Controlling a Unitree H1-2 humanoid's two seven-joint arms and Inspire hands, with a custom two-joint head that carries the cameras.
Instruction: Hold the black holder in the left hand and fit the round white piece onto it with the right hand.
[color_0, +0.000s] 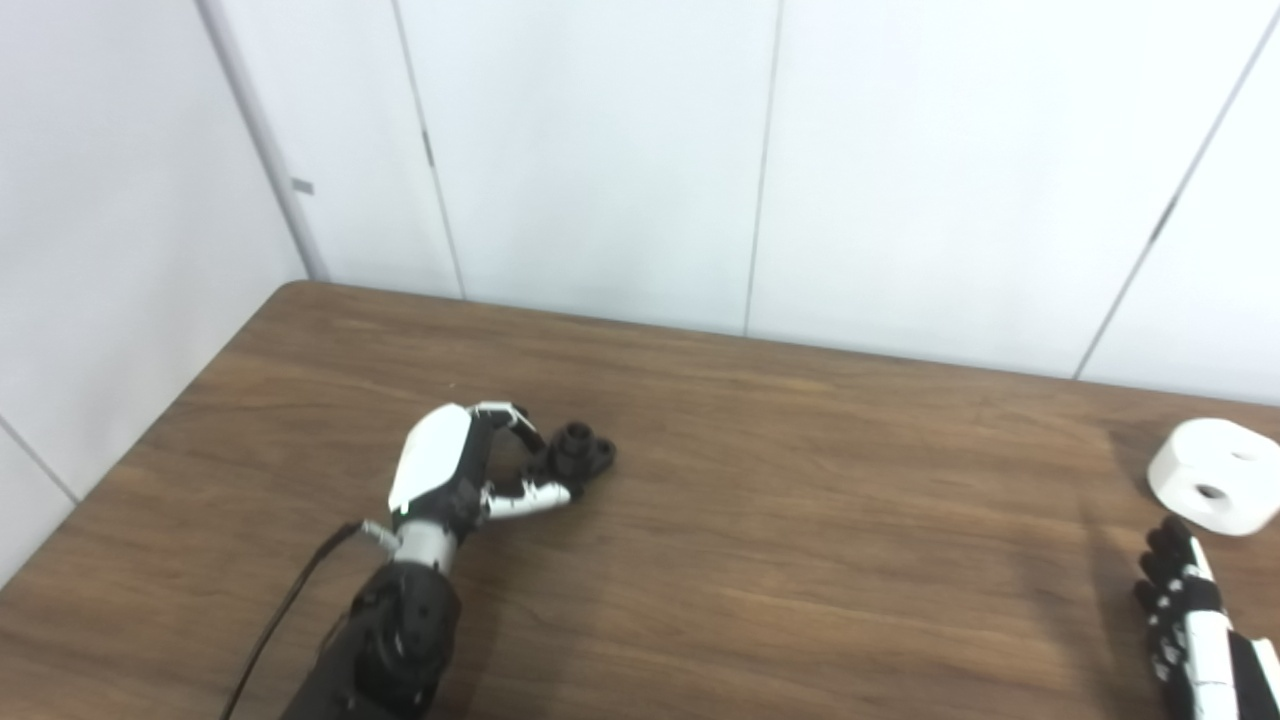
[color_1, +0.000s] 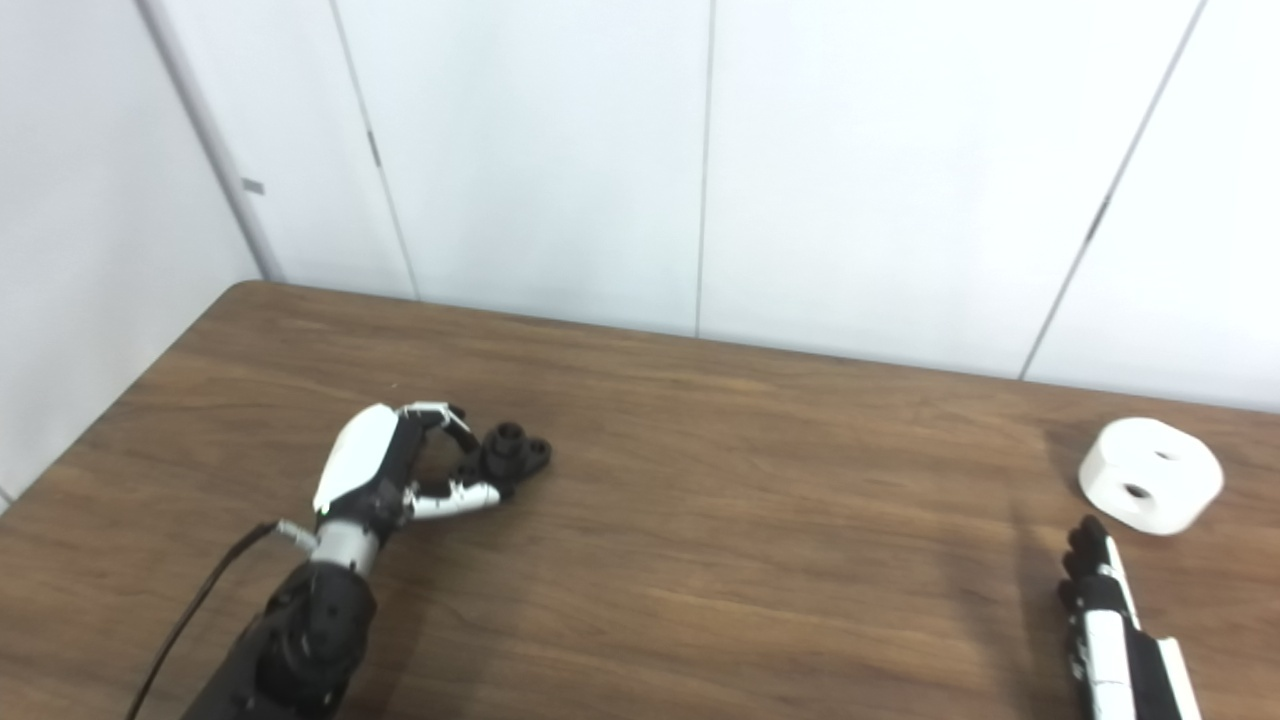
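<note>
The black holder (color_0: 585, 450) lies on the wooden table (color_0: 780, 560), left of centre. My left hand (color_0: 470, 470) reaches it from the left, with curled fingers (color_0: 515, 418) and thumb pinched on the holder's near end. The round white piece (color_0: 1213, 476), with two holes in its top, rests at the far right of the table. My right hand (color_0: 1190, 610) lies low just in front of it, fingers stretched out and apart, holding nothing. A small gap separates its fingertips from the white piece.
White wall panels rise right behind the table's far edge (color_0: 700, 330). The table's left edge runs diagonally near my left arm (color_0: 390, 640), and a black cable (color_0: 290, 610) trails along that arm.
</note>
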